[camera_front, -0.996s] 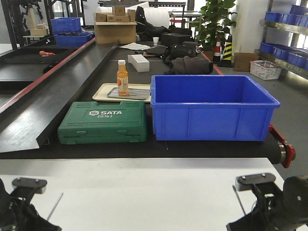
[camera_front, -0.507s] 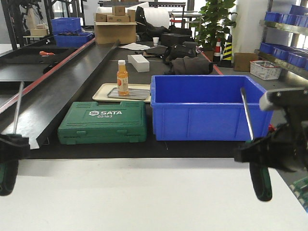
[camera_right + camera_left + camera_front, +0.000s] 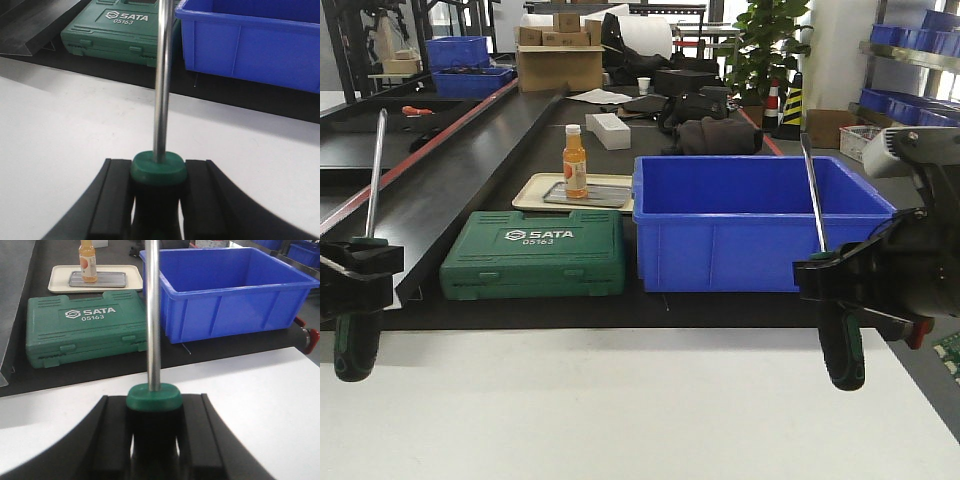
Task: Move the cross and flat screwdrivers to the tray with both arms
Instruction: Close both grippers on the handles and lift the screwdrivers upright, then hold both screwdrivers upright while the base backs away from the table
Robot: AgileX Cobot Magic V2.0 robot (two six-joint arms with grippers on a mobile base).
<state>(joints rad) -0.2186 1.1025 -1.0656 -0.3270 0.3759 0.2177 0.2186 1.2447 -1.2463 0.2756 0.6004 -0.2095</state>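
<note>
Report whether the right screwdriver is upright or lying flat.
Upright, leaning slightly: the right tool clamps the screwdriver by its handle, shaft pointing up.

Green case (image 3: 535, 255) before tray (image 3: 608, 193), blue crate (image 3: 760, 240) beside, bottle (image 3: 575, 160) on it.

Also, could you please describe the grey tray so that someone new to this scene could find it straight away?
Start at the big blue crate; just left of its far corner lies a beige tray, behind the green tool case. The grey tray lies inside it: smaller, metallic, with an orange bottle standing on it.
</note>
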